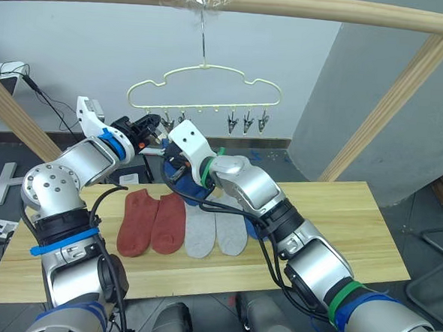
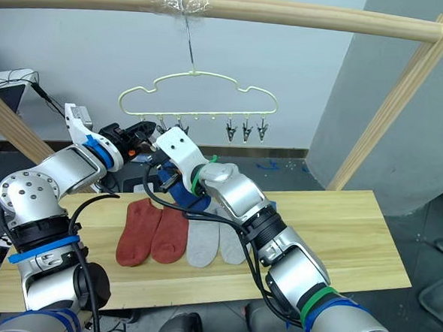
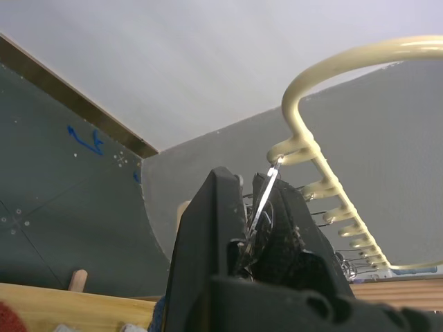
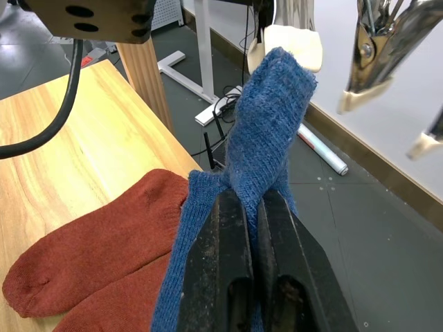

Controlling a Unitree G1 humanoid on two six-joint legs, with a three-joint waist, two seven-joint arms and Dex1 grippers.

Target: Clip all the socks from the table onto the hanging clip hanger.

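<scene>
Starting at the left, our left gripper is raised to the bottom bar of the clip hanger, at about eleven o'clock from the socks lying on the table. Its fingers are closed on the leftmost clip, which the left wrist view shows pinched between them.

Just right of it, our right gripper is clamped on a blue sock, lifted off the table with its free end standing up toward the clips.

Below, at six o'clock from the hanger, two rust-red socks and two light grey socks lie side by side on the table, still unclipped.

We judge this the first clipping. Next we would keep the clip squeezed open, feed the sock's edge into it, then release.
</scene>
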